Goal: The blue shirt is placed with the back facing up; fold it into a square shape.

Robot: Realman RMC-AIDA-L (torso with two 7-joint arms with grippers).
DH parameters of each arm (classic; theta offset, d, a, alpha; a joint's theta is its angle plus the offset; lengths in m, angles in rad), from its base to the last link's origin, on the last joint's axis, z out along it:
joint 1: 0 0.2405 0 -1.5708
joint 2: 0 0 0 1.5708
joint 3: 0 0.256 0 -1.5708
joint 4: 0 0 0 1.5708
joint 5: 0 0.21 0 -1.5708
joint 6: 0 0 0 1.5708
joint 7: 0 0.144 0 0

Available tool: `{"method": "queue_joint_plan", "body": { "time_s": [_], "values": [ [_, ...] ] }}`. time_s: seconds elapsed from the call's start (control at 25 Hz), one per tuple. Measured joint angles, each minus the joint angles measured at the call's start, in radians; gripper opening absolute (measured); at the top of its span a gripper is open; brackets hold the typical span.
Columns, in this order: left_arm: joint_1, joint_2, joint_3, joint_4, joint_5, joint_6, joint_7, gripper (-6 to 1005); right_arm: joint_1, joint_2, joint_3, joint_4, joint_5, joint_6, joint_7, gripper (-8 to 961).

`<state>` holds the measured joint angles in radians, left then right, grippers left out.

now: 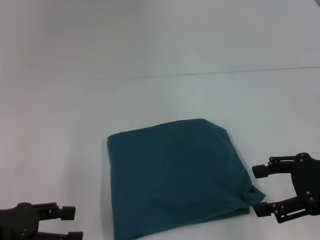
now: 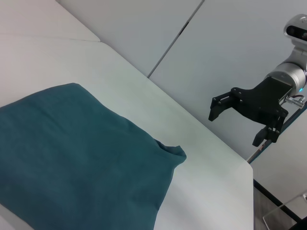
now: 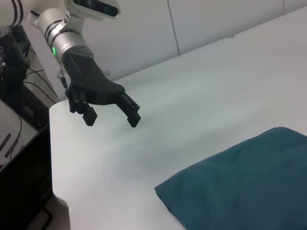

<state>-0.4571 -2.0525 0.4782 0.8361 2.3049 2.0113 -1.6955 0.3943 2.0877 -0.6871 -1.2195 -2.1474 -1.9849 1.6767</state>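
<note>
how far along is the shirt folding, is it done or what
Looks essentially done: the blue shirt lies folded in a roughly square bundle on the table. Nothing is in hand; the left claw and right claw are open beside it. Left: perhaps tidying the bunched corner near the right claw.

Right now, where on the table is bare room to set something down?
Bare white tabletop beyond the folded dark teal-blue fabric shirt, past its far edge, and to its left. Crowded: near corners, where the open left tool and open right tool sit.
</note>
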Motion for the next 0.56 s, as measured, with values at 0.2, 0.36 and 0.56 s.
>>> {"method": "queue_joint_plan", "body": {
  "time_s": [0.2, 0.36, 0.56],
  "values": [
    [0.0, 0.0, 0.001, 0.0, 0.001, 0.0, 0.0, 934, 0.0, 0.0, 0.0, 0.0, -0.001, 0.0, 0.0, 931],
    [0.0, 0.0, -0.002, 0.001, 0.012, 0.0, 0.0, 934, -0.001, 0.0, 0.0, -0.001, -0.001, 0.0, 0.0, 931],
    [-0.001, 0.0, -0.005, 0.002, 0.026, -0.001, -0.002, 934, -0.002, 0.0, 0.0, -0.002, -0.002, 0.0, 0.0, 931]
  ]
}}
